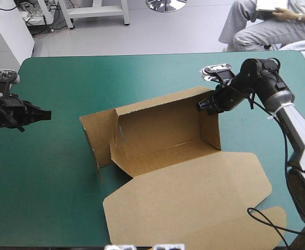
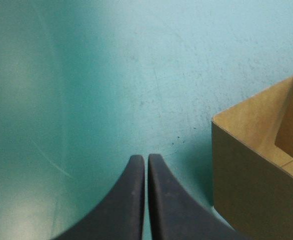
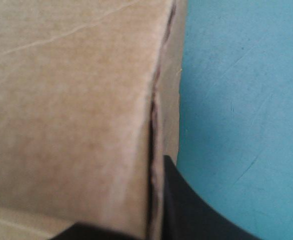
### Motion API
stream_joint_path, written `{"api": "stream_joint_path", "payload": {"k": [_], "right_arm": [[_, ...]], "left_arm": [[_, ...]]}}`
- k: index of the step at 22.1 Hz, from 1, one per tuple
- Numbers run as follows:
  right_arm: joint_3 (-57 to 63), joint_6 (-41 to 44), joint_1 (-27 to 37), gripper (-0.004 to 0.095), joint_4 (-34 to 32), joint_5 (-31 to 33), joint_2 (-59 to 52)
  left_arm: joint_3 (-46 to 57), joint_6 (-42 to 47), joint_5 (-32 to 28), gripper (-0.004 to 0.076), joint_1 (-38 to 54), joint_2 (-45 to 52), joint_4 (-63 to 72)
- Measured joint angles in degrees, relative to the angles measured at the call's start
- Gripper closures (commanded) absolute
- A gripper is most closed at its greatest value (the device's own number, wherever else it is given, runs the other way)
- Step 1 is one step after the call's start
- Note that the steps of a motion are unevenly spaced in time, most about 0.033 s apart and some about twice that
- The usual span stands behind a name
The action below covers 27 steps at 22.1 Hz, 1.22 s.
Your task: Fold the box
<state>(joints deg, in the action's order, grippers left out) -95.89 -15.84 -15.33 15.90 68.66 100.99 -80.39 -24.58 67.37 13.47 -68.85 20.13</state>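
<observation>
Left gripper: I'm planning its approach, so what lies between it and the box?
Only bare teal-green cover separates the left gripper from the box. The high view shows the whole stretch, and the left wrist view shows its last part.

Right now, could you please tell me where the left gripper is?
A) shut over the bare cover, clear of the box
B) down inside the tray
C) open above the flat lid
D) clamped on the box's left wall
A: the left gripper is shut over the teal-green cover, apart from the box; only the right gripper clamps a box wall.
</observation>
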Motion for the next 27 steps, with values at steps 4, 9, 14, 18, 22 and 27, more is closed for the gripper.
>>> {"api": "stream_joint_path", "payload": {"k": [4,9,14,18,22,27], "right_arm": [[-8.62,1.03,0.0,0.0918,1.49,-0.14,8.33],[-13.2,1.03,-0.06,0.0454,3.67,-2.39,14.36],[-14.7,-0.88,-0.41,0.0229,3.86,1.91,16.12],[-17.84,-0.15,-0.41,0.0229,3.71,1.99,14.42],[-15.85,1.07,-0.47,0.0229,2.31,2.12,10.54],[-10.6,0.33,-0.54,0.0229,2.07,2.18,10.37]], "left_arm": [[0.0,0.0,0.0,0.0717,0.0,0.0,0.06],[0.0,0.0,-0.05,0.0717,0.0,0.0,0.18],[0.0,0.0,-0.17,0.0717,0.0,0.0,0.59],[0.0,0.0,-0.17,0.0717,0.0,0.0,0.58],[0.0,0.0,-0.17,0.0717,0.0,0.0,0.65],[0.0,0.0,-0.17,0.0717,0.0,0.0,0.6]]}}
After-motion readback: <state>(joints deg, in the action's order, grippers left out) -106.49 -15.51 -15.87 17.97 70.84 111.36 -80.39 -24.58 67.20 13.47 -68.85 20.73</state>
